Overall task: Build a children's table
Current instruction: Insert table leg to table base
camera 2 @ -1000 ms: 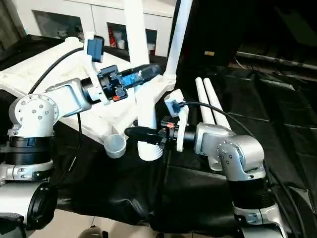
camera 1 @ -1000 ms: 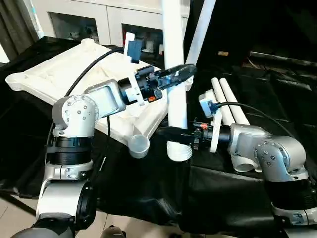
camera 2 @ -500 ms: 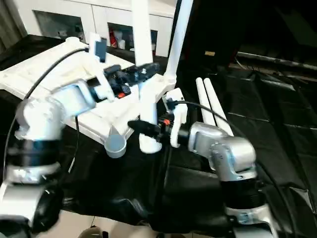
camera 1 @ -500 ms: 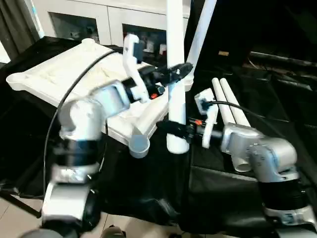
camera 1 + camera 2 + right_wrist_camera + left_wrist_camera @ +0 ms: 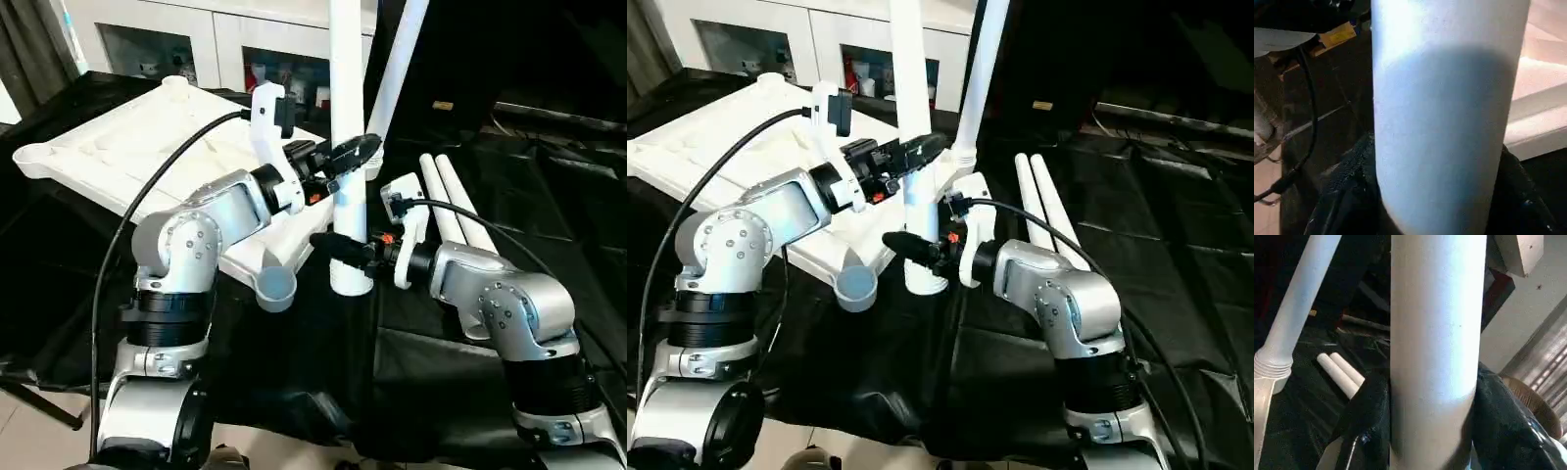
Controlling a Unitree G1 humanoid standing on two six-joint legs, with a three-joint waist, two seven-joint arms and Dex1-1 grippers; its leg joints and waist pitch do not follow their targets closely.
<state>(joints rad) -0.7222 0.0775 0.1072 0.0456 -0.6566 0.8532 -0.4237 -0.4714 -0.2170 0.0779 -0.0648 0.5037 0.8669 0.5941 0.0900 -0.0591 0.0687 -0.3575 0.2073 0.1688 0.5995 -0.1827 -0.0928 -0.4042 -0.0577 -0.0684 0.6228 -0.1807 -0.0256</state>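
The white table top point(image 5: 118, 147) lies underside up on the black cloth, at the left. One white leg point(image 5: 400, 69) stands in its far corner socket. A second leg point(image 5: 347, 98) hangs upright just off the top's near right edge, its lower end point(image 5: 351, 279) beside the empty near corner socket point(image 5: 276, 287). My left gripper point(image 5: 353, 153) is shut on this leg at mid height, and my right gripper point(image 5: 339, 247) is shut on it lower down. In both wrist views the leg point(image 5: 1435, 333) point(image 5: 1444, 122) fills the gap between black fingers point(image 5: 1369, 416) point(image 5: 1342, 196).
Two more white legs point(image 5: 456, 211) lie side by side on the black cloth to the right, behind my right forearm. White cabinets point(image 5: 196, 39) stand behind the table top. A black cable point(image 5: 167, 157) runs across the top to my left wrist.
The held leg has come down slightly and stands straighter. My left wrist has turned so its camera mount points up, and my right gripper has shifted down and left with the leg.
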